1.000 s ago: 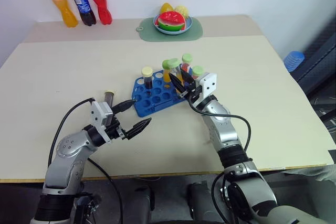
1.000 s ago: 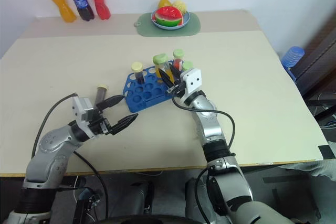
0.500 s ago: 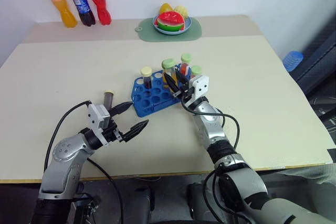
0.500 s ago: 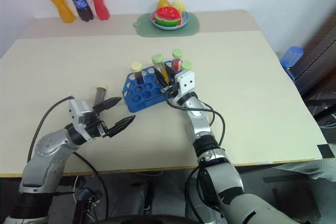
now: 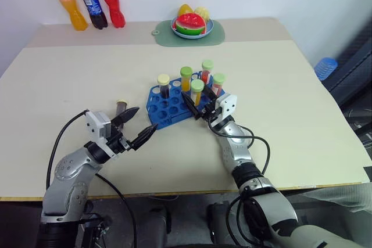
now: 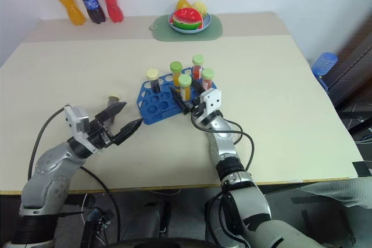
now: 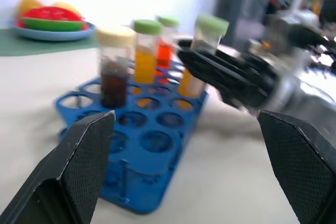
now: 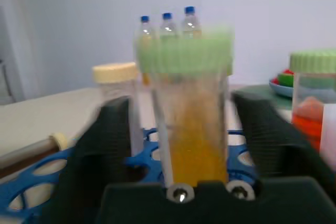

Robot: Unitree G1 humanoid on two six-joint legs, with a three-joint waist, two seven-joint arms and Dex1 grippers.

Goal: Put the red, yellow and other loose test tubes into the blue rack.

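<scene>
At the frame's centre the blue rack (image 5: pixel 174 104) is standing on the counter (image 5: pixel 279 85), five tubes upright in it. The right end effector (image 5: pixel 195 108) is flanking the yellow tube (image 5: pixel 197 92), fingers apart. The left end effector (image 5: pixel 138 125) is gaping at lower left, a dark tube (image 5: pixel 121 108) lying beside it.

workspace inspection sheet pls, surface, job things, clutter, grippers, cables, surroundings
surface: beige table, bare around the rack.
job's things: blue rack holds five capped tubes upright; one dark loose tube lies on the table to its left.
clutter: three drink bottles at the far left edge; fruit plate on a green mat.
grippers: left gripper open, hovering near the loose tube; right gripper open, fingers either side of a yellow tube standing in the rack.
cables: black cables loop along both forearms.
surroundings: white wall; blue object beyond the right table edge.
</scene>
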